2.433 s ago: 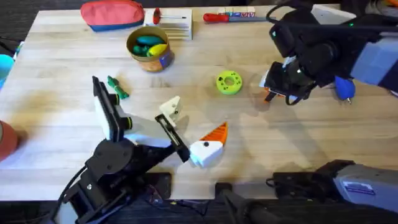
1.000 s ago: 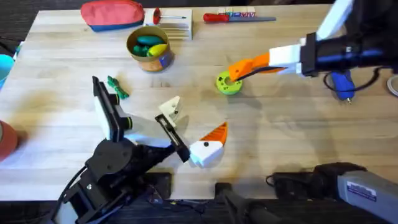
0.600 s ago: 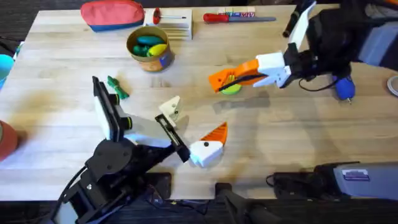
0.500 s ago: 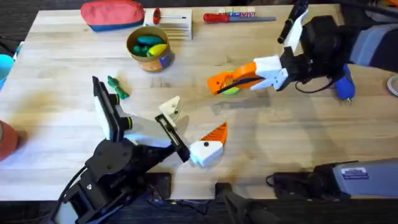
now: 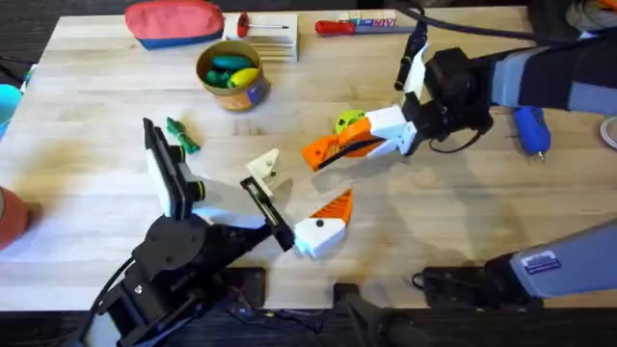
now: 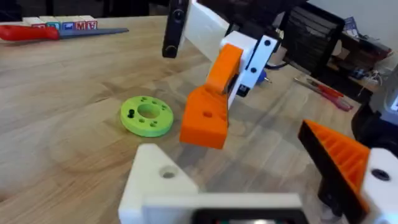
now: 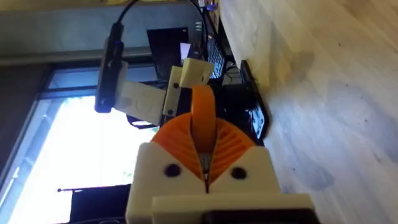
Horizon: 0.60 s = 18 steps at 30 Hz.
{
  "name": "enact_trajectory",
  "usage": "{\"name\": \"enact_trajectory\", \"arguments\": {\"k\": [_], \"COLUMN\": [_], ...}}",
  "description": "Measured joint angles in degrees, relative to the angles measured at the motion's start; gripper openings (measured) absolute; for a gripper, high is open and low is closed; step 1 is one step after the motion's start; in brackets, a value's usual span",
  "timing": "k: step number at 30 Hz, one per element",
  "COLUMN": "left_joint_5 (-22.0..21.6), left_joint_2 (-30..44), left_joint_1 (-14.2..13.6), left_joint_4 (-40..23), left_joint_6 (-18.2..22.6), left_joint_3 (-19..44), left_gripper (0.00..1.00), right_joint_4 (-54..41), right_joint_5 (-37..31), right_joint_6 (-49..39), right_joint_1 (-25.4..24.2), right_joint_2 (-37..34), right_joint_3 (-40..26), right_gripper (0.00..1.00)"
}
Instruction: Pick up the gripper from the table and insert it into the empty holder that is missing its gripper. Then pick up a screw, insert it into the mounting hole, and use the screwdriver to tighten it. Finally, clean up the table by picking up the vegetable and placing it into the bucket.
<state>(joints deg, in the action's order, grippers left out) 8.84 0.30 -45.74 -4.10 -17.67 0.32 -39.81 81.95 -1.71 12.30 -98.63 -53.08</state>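
My right gripper (image 5: 316,154) hangs above mid-table with its orange ribbed pads (image 7: 180,140) shut on the gripper (image 7: 203,115), a thin piece with an orange edge. It also shows close ahead in the left wrist view (image 6: 204,124). My left gripper (image 5: 301,188) hangs above the table and is open. One of its fingers is the bare white holder (image 5: 262,168) with a dark hole (image 6: 166,173). The other finger carries an orange pad (image 5: 335,205). The vegetable (image 5: 181,135) lies at the left. The bucket (image 5: 231,75) stands at the back. The blue screwdriver (image 5: 528,131) rests at the right.
A green disc (image 5: 347,122) with holes sits just behind the right gripper; it also shows in the left wrist view (image 6: 147,116). A red pouch (image 5: 174,21) and a red-handled screwdriver (image 5: 352,26) lie along the far edge. The bucket holds toy pieces.
The right arm has swung from the right side leftward and nearer, passing over the green disc toward the left gripper's holder. The left arm has stayed still.
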Motion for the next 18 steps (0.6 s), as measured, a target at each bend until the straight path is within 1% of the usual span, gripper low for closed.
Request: {"name": "enact_trajectory", "arguments": {"k": [6, 11, 18], "left_joint_5": [0.00, 0.00, 0.00], "left_joint_2": [0.00, 0.00, 0.00], "left_joint_1": [0.00, 0.00, 0.00], "left_joint_4": [0.00, 0.00, 0.00], "left_joint_6": [-0.02, -0.02, -0.02], "left_joint_3": [0.00, 0.00, 0.00], "left_gripper": [0.987, 0.987, 0.986], "right_joint_4": [4.32, 8.90, 16.09], "right_joint_5": [0.17, 0.22, -0.91], "right_joint_6": [3.03, 7.65, 15.19], "right_joint_1": [1.72, 2.88, 6.14], "right_joint_2": [-0.61, -0.59, -0.61], "right_joint_3": [0.02, 0.02, 0.02], "right_gripper": [0.005, 0.005, 0.005]}}
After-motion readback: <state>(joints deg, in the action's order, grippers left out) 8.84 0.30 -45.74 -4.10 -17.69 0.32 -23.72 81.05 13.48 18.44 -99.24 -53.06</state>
